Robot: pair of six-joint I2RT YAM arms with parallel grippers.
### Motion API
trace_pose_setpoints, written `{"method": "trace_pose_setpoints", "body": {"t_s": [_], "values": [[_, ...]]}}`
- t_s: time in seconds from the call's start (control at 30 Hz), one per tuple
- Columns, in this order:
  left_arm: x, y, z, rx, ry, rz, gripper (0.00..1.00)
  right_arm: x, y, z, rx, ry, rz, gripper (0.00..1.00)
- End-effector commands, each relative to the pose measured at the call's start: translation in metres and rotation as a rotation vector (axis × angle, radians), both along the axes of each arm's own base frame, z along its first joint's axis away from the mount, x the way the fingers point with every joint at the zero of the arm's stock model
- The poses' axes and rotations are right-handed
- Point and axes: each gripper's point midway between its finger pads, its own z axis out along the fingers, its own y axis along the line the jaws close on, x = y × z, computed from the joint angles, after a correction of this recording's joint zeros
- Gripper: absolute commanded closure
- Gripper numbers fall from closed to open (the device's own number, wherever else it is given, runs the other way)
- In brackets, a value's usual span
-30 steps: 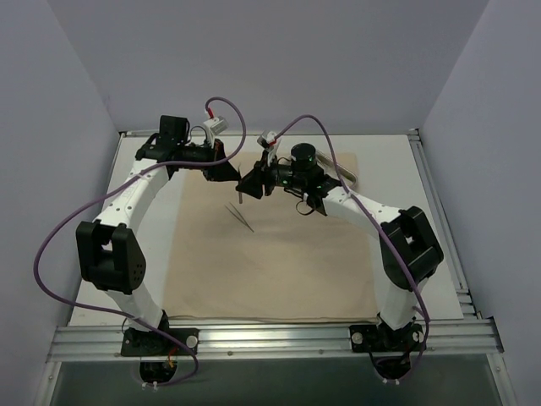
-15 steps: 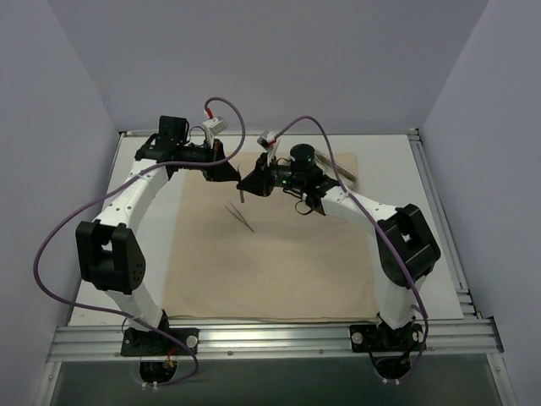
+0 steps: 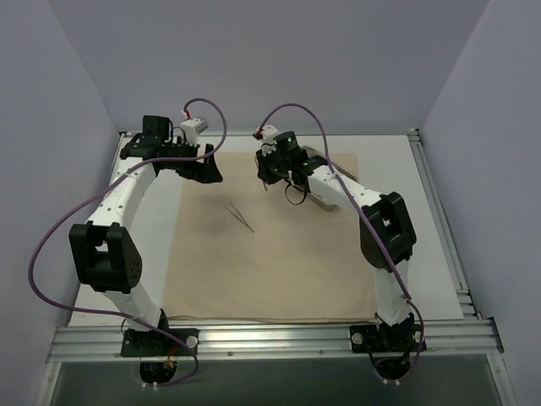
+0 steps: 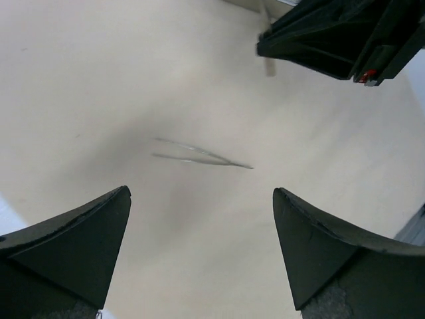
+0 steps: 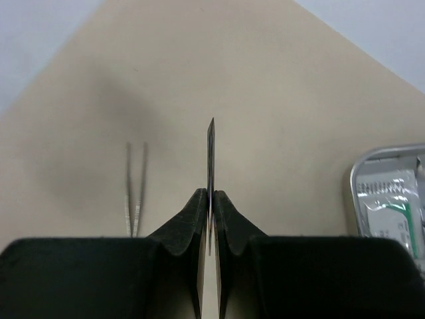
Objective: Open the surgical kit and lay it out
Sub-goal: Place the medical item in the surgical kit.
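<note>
The beige cloth wrap [image 3: 279,262] of the surgical kit lies spread flat on the table. Thin metal tweezers [image 3: 239,216] rest on it, also seen as tweezers [image 4: 199,156] and tweezers [image 5: 135,193]. My right gripper [image 3: 267,178] hangs above the cloth's far part, shut on a thin flat piece [image 5: 211,153] seen edge-on. What this piece is I cannot tell. The steel tray [image 5: 388,176] with a clear packet [image 5: 392,212] lies just right of it. My left gripper [image 3: 210,169] is open and empty, above the cloth's far left; its jaws [image 4: 201,191] frame the tweezers below.
The tray [image 3: 328,188] is partly hidden under the right arm in the top view. White table [image 3: 152,220] borders the cloth on the left. An aluminium rail [image 3: 270,338] runs along the near edge. Grey walls stand on three sides.
The left gripper opened, let go of the thin piece and drew back to the left. The right gripper shut on the piece and swung back toward the tray.
</note>
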Motion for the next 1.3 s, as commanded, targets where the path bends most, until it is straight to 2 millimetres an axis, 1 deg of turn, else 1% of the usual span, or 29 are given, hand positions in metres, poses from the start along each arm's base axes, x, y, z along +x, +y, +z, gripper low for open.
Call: {"method": "trace_pose_setpoints", "body": {"t_s": [0.0, 0.03, 0.07, 0.1, 0.13, 0.17, 0.2, 0.23, 0.3, 0.33, 0.43, 0.63, 0.77, 0.9, 0.97, 1.0, 1.13, 1.27], "values": [[0.014, 0.056, 0.028, 0.074, -0.048, 0.19, 0.03, -0.009, -0.026, -0.056, -0.303, 0.084, -0.084, 1.0], [0.014, 0.062, 0.026, 0.075, -0.035, 0.208, 0.03, -0.011, -0.024, -0.074, -0.36, 0.098, -0.072, 1.0], [0.014, 0.068, 0.027, 0.077, -0.031, 0.221, 0.03, -0.01, -0.025, -0.074, -0.41, 0.094, -0.087, 1.0], [0.013, 0.069, 0.026, 0.078, -0.029, 0.223, 0.03, -0.013, -0.022, -0.079, -0.44, 0.097, -0.077, 1.0], [0.014, 0.084, 0.024, 0.08, -0.016, 0.257, 0.03, -0.016, -0.017, -0.084, -0.476, 0.091, -0.075, 1.0], [0.013, 0.087, 0.023, 0.082, -0.014, 0.262, 0.03, -0.02, -0.02, -0.099, -0.526, 0.12, -0.07, 1.0], [0.013, 0.087, 0.022, 0.084, -0.013, 0.262, 0.03, -0.015, -0.018, -0.096, -0.536, 0.107, -0.082, 1.0], [0.011, 0.089, 0.021, 0.084, -0.009, 0.264, 0.03, -0.017, -0.017, -0.105, -0.555, 0.122, -0.074, 1.0], [0.011, 0.089, 0.019, 0.083, -0.007, 0.26, 0.03, -0.02, -0.016, -0.11, -0.57, 0.141, -0.066, 1.0], [0.011, 0.088, 0.019, 0.08, -0.007, 0.257, 0.03, -0.021, -0.012, -0.111, -0.566, 0.145, -0.059, 1.0], [0.012, 0.088, 0.018, 0.081, -0.004, 0.258, 0.03, -0.026, -0.01, -0.114, -0.583, 0.158, -0.053, 1.0], [0.013, 0.089, 0.015, 0.087, 0.001, 0.261, 0.03, -0.036, -0.015, -0.122, -0.597, 0.213, -0.057, 1.0], [0.013, 0.09, 0.015, 0.09, 0.001, 0.262, 0.03, -0.044, -0.013, -0.113, -0.589, 0.242, -0.044, 1.0], [0.015, 0.09, 0.012, 0.089, 0.007, 0.262, 0.03, -0.048, -0.005, -0.108, -0.566, 0.256, -0.022, 1.0], [0.015, 0.09, 0.012, 0.088, 0.009, 0.262, 0.03, -0.051, 0.0, -0.113, -0.547, 0.279, -0.003, 1.0], [0.015, 0.09, 0.012, 0.088, 0.009, 0.262, 0.03, -0.051, 0.003, -0.113, -0.541, 0.278, 0.002, 1.0], [0.014, 0.09, 0.011, 0.091, 0.013, 0.259, 0.03, -0.049, 0.009, -0.123, -0.532, 0.287, 0.008, 1.0], [0.015, 0.091, 0.01, 0.095, 0.011, 0.261, 0.03, -0.047, 0.011, -0.134, -0.538, 0.296, 0.01, 0.98]]}}
